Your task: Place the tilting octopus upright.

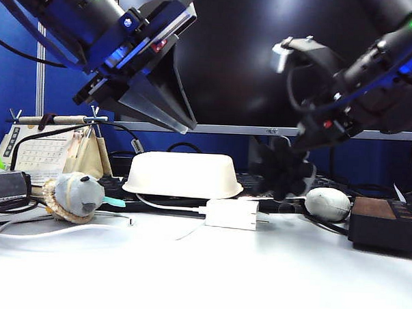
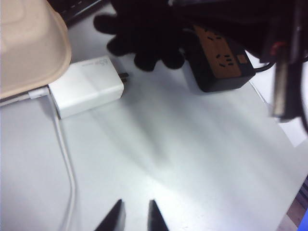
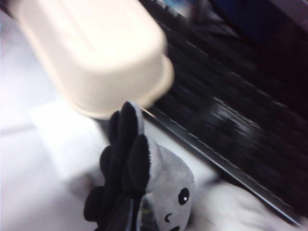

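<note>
The light-grey plush octopus (image 1: 282,170) hangs on its side at the right of the exterior view, its black tentacle undersides turned toward the camera. My right gripper (image 1: 293,153) is shut on it from above. In the right wrist view the octopus (image 3: 161,180) shows its grey face with black eye and small smile, and the right gripper (image 3: 139,217) pinches it among the tentacles. My left gripper (image 1: 168,112) hangs nearly shut high at the left, holding nothing. In the left wrist view the left gripper (image 2: 136,216) is over bare desk, and the octopus (image 2: 144,38) appears as a dark shape.
An upturned white container (image 1: 183,174) sits mid-desk, with a white charger (image 1: 232,214) and its cable in front. A grey round plush (image 1: 74,193) with a woven brim lies at the left. A grey mouse (image 1: 327,203) and a black power strip (image 1: 384,220) are at the right; a keyboard (image 3: 231,110) lies behind.
</note>
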`<state>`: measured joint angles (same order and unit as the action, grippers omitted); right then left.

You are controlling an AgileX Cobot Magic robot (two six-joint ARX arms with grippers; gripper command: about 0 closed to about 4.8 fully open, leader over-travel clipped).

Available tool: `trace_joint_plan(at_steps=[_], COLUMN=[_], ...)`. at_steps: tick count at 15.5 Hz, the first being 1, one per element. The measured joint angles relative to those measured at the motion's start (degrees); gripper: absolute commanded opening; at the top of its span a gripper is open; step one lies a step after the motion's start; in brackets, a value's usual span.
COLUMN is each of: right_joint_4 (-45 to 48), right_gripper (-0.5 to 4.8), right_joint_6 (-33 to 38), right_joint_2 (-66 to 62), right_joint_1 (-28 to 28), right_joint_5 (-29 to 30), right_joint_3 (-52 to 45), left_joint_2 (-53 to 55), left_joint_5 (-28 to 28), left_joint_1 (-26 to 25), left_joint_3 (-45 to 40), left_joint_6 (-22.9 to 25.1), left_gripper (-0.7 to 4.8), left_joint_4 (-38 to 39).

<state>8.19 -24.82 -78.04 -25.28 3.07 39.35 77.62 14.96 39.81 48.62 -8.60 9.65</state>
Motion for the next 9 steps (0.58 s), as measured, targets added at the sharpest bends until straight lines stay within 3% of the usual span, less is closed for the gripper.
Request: trace_joint_plan(at_steps=[1, 7, 9], right_joint_4=[-0.52, -2.19, -4.94], right_gripper=[-0.03, -0.03, -0.03], right_joint_6=[-1.64, -9.88, -10.25], right_joint_2=[0.00, 0.00, 0.00], right_joint_1=[-1.73, -12.76, -14.93], right_joint_5=[-6.16, -26.38, -28.57], right_joint_3=[0.00, 0.00, 0.00], left_joint_2=[0.00, 0.00, 0.00], left_joint_5=[0.00, 0.00, 0.00], left_joint_1=[0.00, 0.00, 0.00], left_joint_3=[0.00, 0.00, 0.00], left_joint_6=[0.00, 0.00, 0.00], left_gripper=[0.75, 0.75, 0.75], left_joint_4=[0.00, 0.00, 0.00])
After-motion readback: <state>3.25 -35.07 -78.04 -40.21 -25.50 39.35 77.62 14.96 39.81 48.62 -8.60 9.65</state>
